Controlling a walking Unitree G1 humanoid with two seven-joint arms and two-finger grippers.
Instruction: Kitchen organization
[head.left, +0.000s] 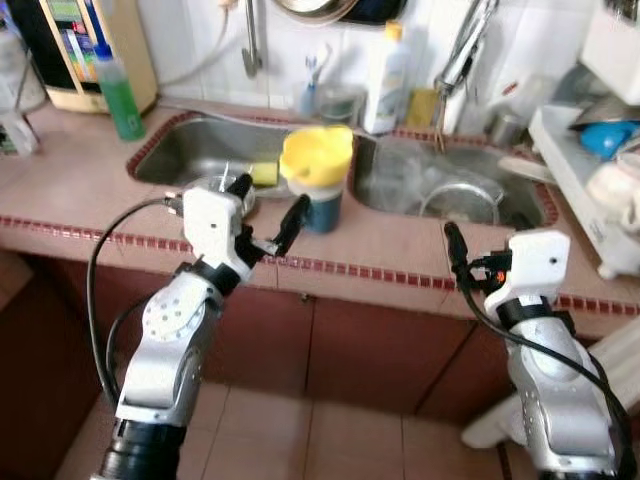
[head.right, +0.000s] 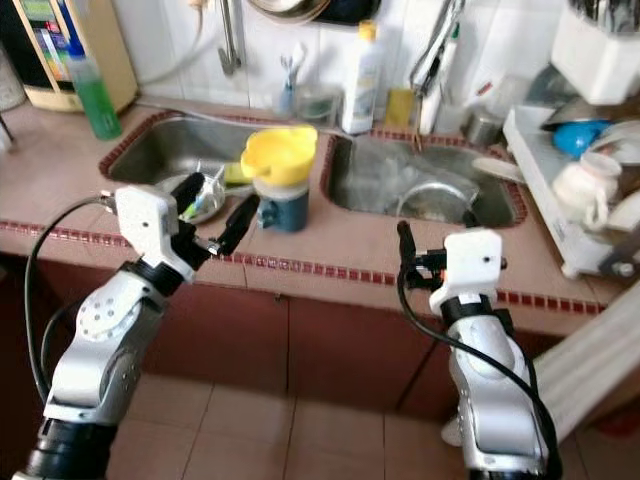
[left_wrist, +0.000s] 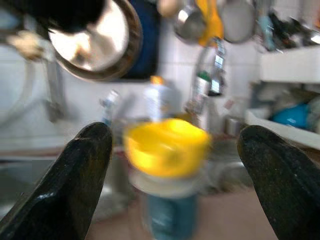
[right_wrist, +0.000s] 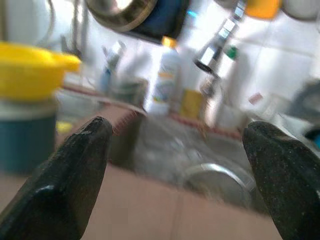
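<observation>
Desk (head.left: 380, 265): pinkish tiled top with a dark red mosaic strip along the front edge, carrying a double steel sink.

Left sink basin (head.left: 190, 150): holds a yellow sponge near the divider; a round metal dish with utensils stands on the desk at its front edge.

Right sink basin (head.left: 400, 180): holds a metal pot or bowl (head.left: 462, 200), under the chrome tap (head.left: 462, 50).

Blue cup (head.left: 322, 207): upright on the desk at the front of the divider between the basins, capped by a yellow bowl (head.left: 316, 155) resting on its rim.

Left gripper (head.left: 268, 212): raised over the front edge of the desk, just beside the blue cup on its left, not touching it; fingers (left_wrist: 70, 185) spread wide apart, nothing between them, cup and bowl framed between them in the wrist view.

Right gripper (head.right: 404, 240): raised at the front edge of the desk before the right basin, well apart from the cup; fingers (right_wrist: 65, 185) spread wide, holding nothing.

Back ledge: white bottle with yellow cap (head.left: 386, 80), small cup with toothbrushes (head.left: 310, 85), yellow item beside the tap.

Green bottle (head.left: 118, 92): upright on the desk, left of the sink.

Dish rack (head.left: 590, 190): white, right of the sink, with a blue bowl (head.left: 608, 135) and white crockery.
</observation>
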